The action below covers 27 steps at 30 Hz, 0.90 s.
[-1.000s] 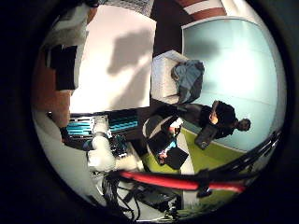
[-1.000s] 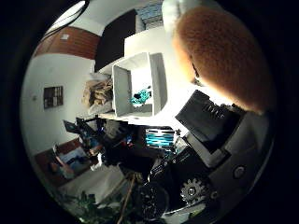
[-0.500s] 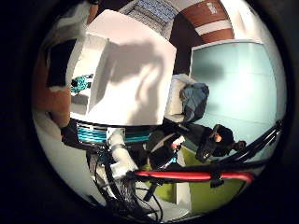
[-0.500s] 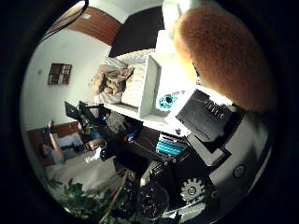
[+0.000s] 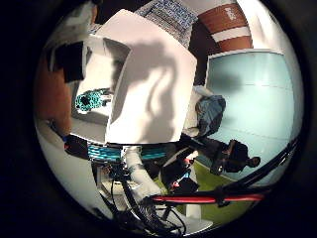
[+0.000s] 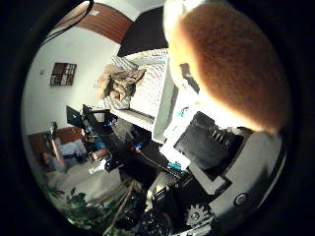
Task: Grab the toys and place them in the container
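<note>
A brown furry plush toy (image 6: pixel 228 61) fills much of the right thumb side palm view, pressed close to the palm. My hand (image 6: pixel 207 146) is curled round it, with black and white parts beside the fur. The right little finger side palm view shows a white open container (image 5: pixel 102 67) on a white table (image 5: pixel 163 84). A teal toy (image 5: pixel 91 99) lies inside it. The hand's shadow falls across the table. A white and black finger (image 5: pixel 71 55) and a strip of brown fur (image 5: pixel 48 104) sit beside the container.
A heap of tan things (image 6: pixel 118 84) lies on a patterned cover beyond the table. A dark desk with screens (image 6: pixel 84 123) stands lower in the room. A grey bundle (image 5: pixel 208 111) sits by the table's edge near a pale teal surface (image 5: pixel 253 89).
The camera has moved with the hand. The container and the teal toy now look larger and nearer in the little finger side view. The plush stays fixed against the palm.
</note>
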Each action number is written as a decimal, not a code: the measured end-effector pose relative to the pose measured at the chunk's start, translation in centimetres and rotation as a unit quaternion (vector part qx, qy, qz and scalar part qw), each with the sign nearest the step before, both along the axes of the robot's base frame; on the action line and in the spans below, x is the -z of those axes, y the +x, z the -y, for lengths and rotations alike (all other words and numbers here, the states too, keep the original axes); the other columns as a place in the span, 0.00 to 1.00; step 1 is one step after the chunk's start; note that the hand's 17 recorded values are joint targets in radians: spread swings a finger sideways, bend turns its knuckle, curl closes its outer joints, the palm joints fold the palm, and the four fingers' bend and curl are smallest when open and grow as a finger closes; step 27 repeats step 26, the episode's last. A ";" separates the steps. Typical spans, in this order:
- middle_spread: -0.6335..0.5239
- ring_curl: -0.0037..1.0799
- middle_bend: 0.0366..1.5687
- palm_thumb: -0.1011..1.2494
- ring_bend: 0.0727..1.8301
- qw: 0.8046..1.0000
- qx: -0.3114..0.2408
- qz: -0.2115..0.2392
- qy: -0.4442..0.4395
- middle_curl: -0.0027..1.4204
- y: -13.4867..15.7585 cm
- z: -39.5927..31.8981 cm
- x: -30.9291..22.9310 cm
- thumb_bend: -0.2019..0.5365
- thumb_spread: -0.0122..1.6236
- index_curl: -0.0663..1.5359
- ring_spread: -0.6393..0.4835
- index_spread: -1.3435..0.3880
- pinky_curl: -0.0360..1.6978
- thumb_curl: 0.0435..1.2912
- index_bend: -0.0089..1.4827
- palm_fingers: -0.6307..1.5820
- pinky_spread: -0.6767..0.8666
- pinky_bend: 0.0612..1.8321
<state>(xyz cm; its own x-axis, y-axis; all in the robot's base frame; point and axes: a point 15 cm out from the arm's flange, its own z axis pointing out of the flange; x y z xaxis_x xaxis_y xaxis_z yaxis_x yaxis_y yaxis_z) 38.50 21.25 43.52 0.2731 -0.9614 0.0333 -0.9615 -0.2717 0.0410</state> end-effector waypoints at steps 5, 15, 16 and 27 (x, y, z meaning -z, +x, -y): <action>0.48 0.41 0.25 0.54 0.40 1.000 -0.016 -0.012 -0.009 0.39 0.1 -0.1 1.0 0.24 0.72 0.40 0.55 0.53 0.51 0.33 0.14 0.29 0.44 0.43; 0.57 0.27 0.14 0.53 0.27 0.999 -0.025 -0.016 -0.011 0.27 -0.2 0.9 0.5 0.25 0.71 0.26 0.72 0.54 0.36 0.27 0.11 0.31 0.74 0.33; 0.57 0.26 0.14 0.54 0.26 1.000 -0.025 -0.014 -0.011 0.27 -0.3 0.9 0.3 0.25 0.71 0.25 0.72 0.54 0.35 0.26 0.11 0.31 0.74 0.33; 0.55 0.22 0.13 0.54 0.20 0.999 0.022 0.029 0.013 0.25 -0.9 6.9 -3.9 0.25 0.71 0.24 0.73 0.55 0.27 0.25 0.12 0.36 0.75 0.27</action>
